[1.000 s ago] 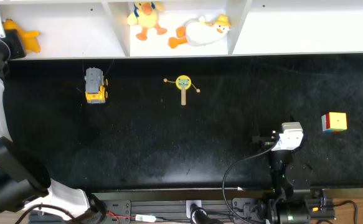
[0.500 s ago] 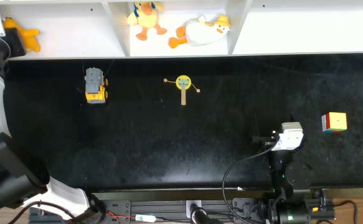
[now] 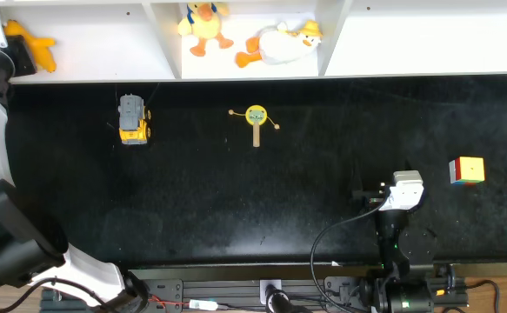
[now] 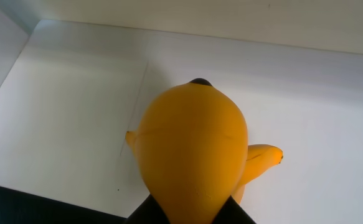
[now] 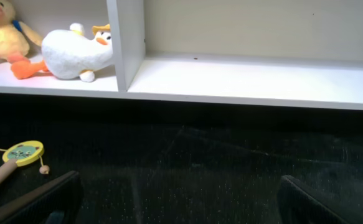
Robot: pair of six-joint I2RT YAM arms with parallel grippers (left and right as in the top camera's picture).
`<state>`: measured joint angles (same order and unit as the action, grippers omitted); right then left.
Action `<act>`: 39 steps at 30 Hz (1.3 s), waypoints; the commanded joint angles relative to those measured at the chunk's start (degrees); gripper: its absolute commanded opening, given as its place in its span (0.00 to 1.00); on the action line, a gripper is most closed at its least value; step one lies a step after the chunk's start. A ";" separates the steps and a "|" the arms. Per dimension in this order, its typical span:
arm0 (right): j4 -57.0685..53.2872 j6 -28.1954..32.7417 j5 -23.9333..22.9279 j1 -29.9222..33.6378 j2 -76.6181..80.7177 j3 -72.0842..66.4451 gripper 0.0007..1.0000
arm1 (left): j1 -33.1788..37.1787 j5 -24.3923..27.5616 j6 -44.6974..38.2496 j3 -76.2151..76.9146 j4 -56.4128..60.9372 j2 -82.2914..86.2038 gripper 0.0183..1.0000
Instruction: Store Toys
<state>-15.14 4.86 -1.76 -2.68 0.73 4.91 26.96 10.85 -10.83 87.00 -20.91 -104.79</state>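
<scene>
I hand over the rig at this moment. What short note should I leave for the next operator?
Left gripper: shut on the orange plush, inside the shelf's left compartment.
Right gripper: open, holding nothing, well above the table.
Done: yellow duck and white duck lie in the middle compartment.
Left to do: release the orange plush; store the truck, rattle and cube, all on the table.

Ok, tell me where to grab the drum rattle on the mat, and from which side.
Take the drum rattle by its wooden handle, straight down from above, fingers across its width. It lies flat, handle towards the arm bases; the round head has beaded strings splayed either side.
</scene>
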 commanded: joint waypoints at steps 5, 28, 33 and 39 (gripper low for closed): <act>0.20 -0.17 -0.15 -0.26 -0.52 0.11 1.00 | -0.48 0.66 0.68 0.48 -0.15 -1.79 0.35; 0.20 -0.17 -0.15 -0.26 -0.52 0.11 1.00 | -1.14 0.66 0.68 0.48 -1.49 -0.50 1.00; 0.20 -0.17 -0.15 -0.26 -0.52 0.11 1.00 | -1.27 0.61 0.63 0.46 -4.68 2.54 1.00; 0.20 -0.17 -0.15 -0.26 -0.52 0.11 1.00 | -1.27 -0.02 -1.05 -0.57 -9.66 6.49 1.00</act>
<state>-15.14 4.91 -1.74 -2.66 0.73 4.91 26.20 11.07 -10.48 86.94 -29.95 -102.54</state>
